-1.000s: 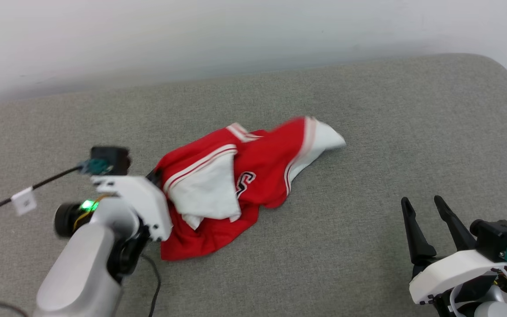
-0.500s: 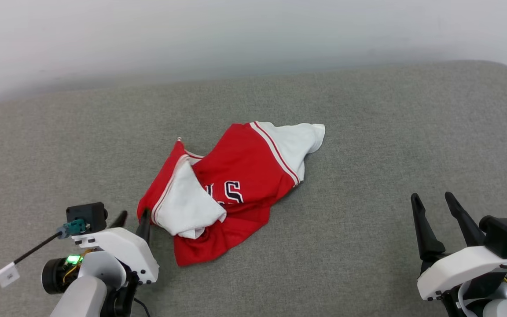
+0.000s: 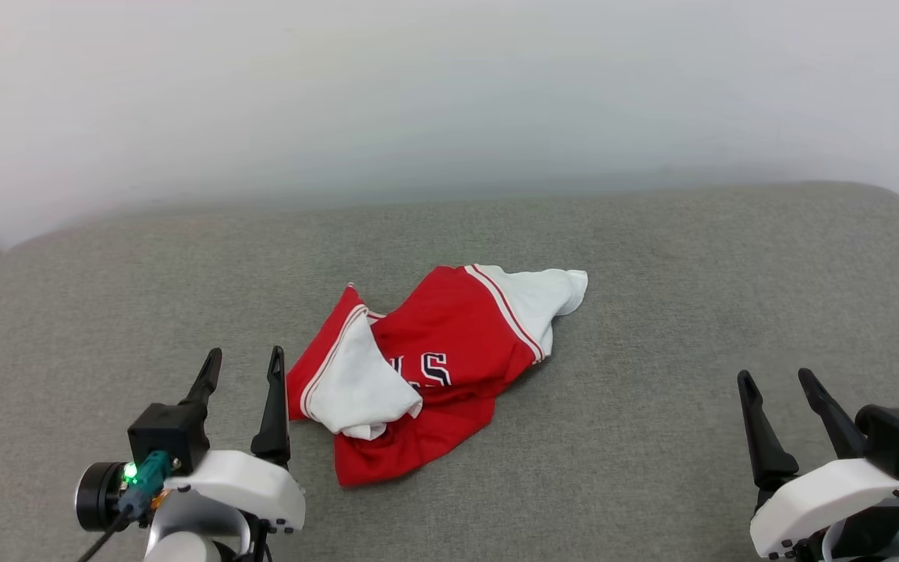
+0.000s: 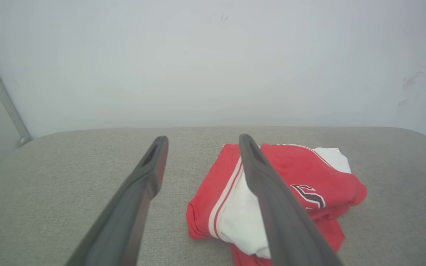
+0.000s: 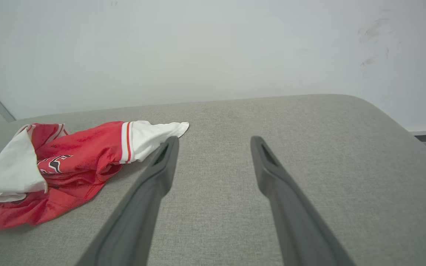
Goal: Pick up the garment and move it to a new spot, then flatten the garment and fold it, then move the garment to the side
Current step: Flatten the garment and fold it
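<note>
**Both sets of jaws apart, nothing held**

The left gripper [image 3: 245, 355] has its jaws apart and empty, just beside the near-left edge of the red short-sleeved T-shirt with white sleeves [image 3: 457, 328]; the right gripper [image 3: 776, 377], jaws likewise apart, stands well off to the right; the T-shirt lies bunched mid-way across the grey fabric-covered tabletop [image 3: 652, 257]; a pale wall [image 3: 449, 94] rises behind.
</note>
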### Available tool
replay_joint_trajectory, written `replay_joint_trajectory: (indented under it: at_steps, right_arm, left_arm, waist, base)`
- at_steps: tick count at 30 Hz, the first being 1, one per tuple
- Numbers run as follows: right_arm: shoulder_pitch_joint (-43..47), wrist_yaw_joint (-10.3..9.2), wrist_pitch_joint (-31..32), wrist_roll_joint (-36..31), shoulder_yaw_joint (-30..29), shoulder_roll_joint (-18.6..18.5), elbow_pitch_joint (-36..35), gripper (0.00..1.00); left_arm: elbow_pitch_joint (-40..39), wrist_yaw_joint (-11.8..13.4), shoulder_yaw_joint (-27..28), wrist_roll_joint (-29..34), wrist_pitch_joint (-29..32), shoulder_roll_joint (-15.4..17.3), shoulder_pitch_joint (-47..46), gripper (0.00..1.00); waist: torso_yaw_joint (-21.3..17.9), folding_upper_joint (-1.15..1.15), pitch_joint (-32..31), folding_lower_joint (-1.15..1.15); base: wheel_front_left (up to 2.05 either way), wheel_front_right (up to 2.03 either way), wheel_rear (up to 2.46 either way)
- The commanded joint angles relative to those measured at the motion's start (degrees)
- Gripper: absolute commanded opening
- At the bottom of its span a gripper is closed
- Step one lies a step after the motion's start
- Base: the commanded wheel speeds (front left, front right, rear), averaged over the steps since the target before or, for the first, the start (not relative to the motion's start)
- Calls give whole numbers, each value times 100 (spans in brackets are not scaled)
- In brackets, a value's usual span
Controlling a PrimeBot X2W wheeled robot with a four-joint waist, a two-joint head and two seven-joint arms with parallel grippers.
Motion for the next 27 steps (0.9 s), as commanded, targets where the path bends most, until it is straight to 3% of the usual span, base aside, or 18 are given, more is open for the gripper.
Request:
replay_joint_trajectory:
  at_steps: [1,8,17,22,27]
  right_arm:
    - [81,-2,38,-8,0,6,-74,100]
    - [202,-2,111,-22,-18,6,-182,100]
    - [49,-3,304,132,-191,5,32,100]
    - [-564,-3,928,248,-531,5,676,100]
    - [-1744,-2,1784,210,-699,-69,1484,100]
  left_arm:
    - [-175,74,-38,113,-43,62,135,100]
    - [-667,253,-163,262,42,103,451,100]
    - [-825,276,-256,256,6,43,512,100]
    - [-923,300,-292,325,-80,21,354,100]
    - [-1110,291,-325,413,-195,-41,133,100]
  waist:
    - [50,0,-54,0]
    - [106,0,-149,0]
    - [227,0,-155,0]
    - [396,0,37,0]
    - [686,0,538,0]
  base:
    - [0,0,0]
    - [0,0,0]
    - [0,0,0]
    - [0,0,0]
    - [0,0,0]
